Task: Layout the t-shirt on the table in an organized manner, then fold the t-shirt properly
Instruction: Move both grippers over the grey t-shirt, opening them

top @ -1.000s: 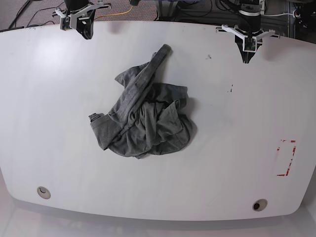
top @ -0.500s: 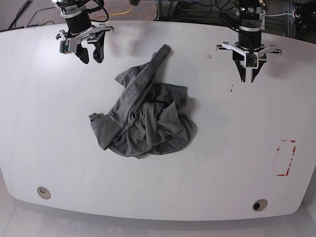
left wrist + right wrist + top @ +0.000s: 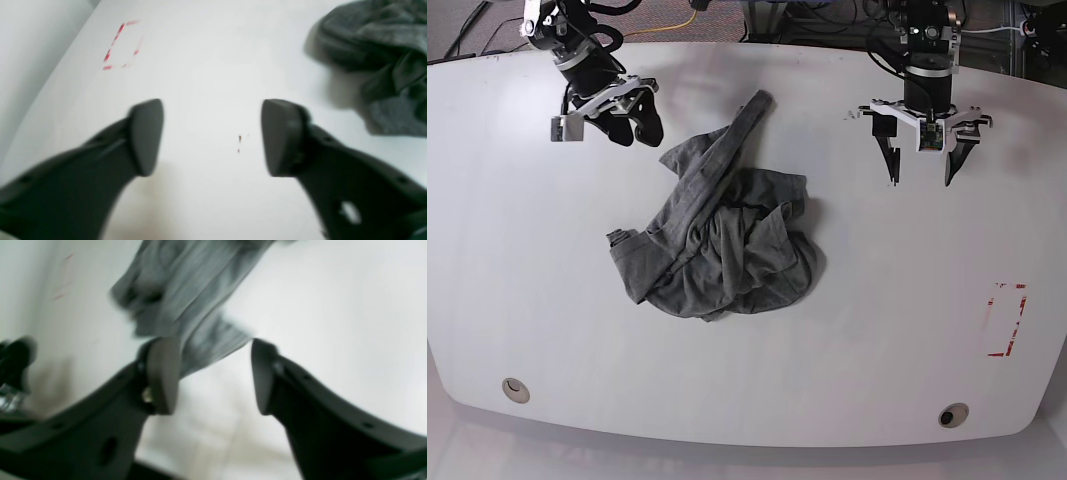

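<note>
Grey crumpled t-shirt (image 3: 722, 235), mid-table (image 3: 527, 250)

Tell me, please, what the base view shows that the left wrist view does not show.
Only the base view shows the right gripper, open near the shirt's upper left edge, the whole crumpled t-shirt, and both cable holes. Only the left wrist view shows the left gripper's fingertips close up, spread apart over bare table. Both show the left gripper, the red tape rectangle, and part of the shirt.
</note>
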